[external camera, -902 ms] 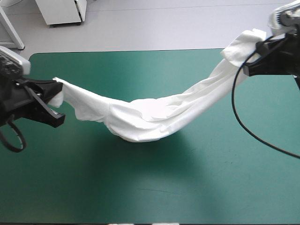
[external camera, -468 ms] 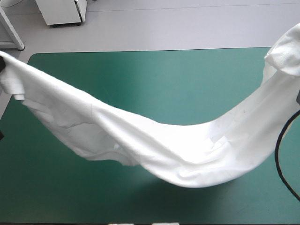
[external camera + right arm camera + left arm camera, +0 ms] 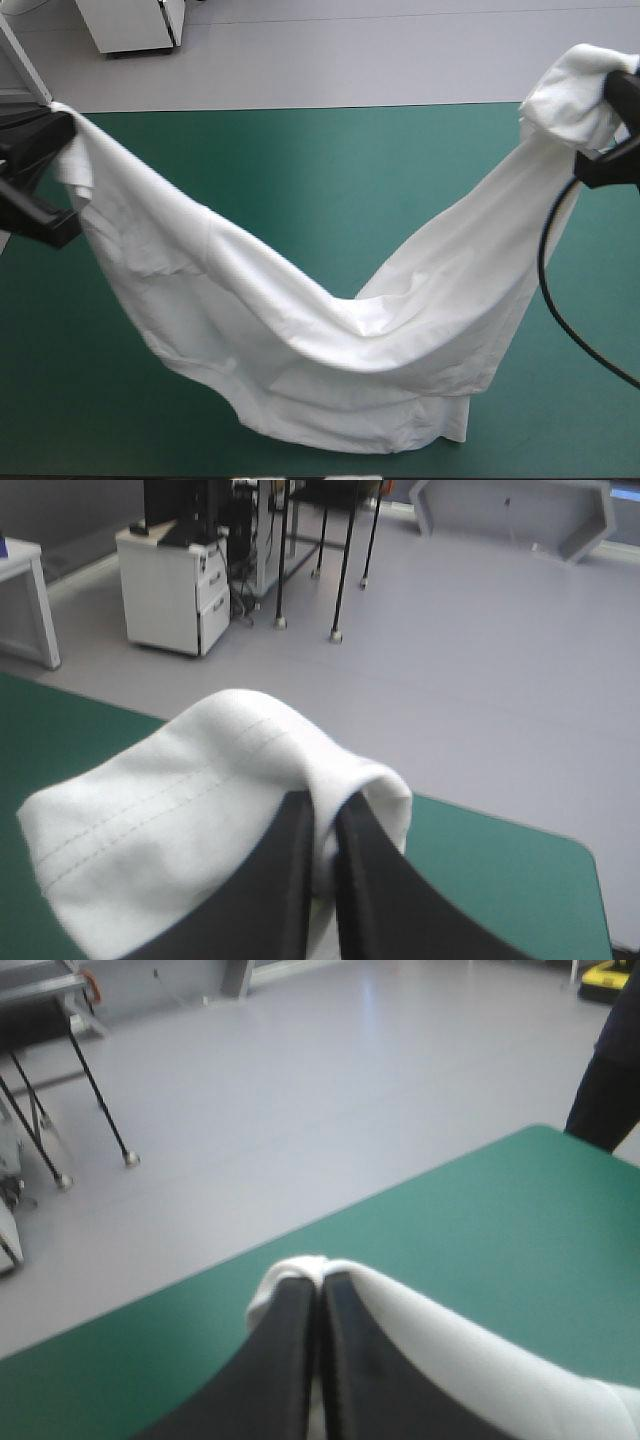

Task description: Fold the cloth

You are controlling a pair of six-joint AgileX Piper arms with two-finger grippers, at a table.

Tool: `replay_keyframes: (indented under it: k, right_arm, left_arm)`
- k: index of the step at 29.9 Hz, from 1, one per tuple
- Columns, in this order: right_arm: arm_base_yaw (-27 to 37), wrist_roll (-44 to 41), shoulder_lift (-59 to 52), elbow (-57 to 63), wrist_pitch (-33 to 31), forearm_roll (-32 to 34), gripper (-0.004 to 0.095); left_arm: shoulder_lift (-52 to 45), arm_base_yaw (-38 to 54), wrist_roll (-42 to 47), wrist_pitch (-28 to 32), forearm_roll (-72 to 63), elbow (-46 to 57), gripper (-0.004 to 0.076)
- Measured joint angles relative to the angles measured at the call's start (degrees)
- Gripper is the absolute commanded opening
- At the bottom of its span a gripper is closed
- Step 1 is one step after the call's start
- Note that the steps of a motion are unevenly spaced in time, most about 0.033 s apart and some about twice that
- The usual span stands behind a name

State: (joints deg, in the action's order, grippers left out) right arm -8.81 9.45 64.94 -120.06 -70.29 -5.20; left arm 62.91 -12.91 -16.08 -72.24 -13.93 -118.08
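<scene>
The white T-shirt [image 3: 330, 340] sags like a sling over the teal-green table [image 3: 300, 170], one end clamped in the raised left gripper [image 3: 318, 1282], the other in the right gripper [image 3: 322, 802], its low middle perhaps touching the table.

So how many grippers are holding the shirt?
2. The left gripper pinches one shirt end at the table's left edge; the right gripper, the other at its far right corner.
</scene>
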Motion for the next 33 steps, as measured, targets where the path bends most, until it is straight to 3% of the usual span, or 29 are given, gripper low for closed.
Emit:
replay_keyframes:
  k: [9,17,29,33]
  right_arm:
    - [0.00,0.60,13.16,9.26,-0.18,0.46,-0.0017]
    - [0.00,2.26,26.54,9.56,7.51,1.66,-0.0017]
    - [0.00,4.90,46.31,9.78,11.73,2.54,-0.0012]
    - [0.00,5.45,48.17,9.78,12.34,1.93,0.0085]
  left_arm:
    - [11.88,0.00,0.44,0.00,3.97,8.75,-0.0022]
    - [23.88,0.00,0.44,0.45,10.71,9.10,-0.0022]
    - [41.13,0.00,0.44,11.01,13.47,9.26,-0.0022]
    - [43.75,0.00,0.44,12.44,13.93,9.26,0.0025]
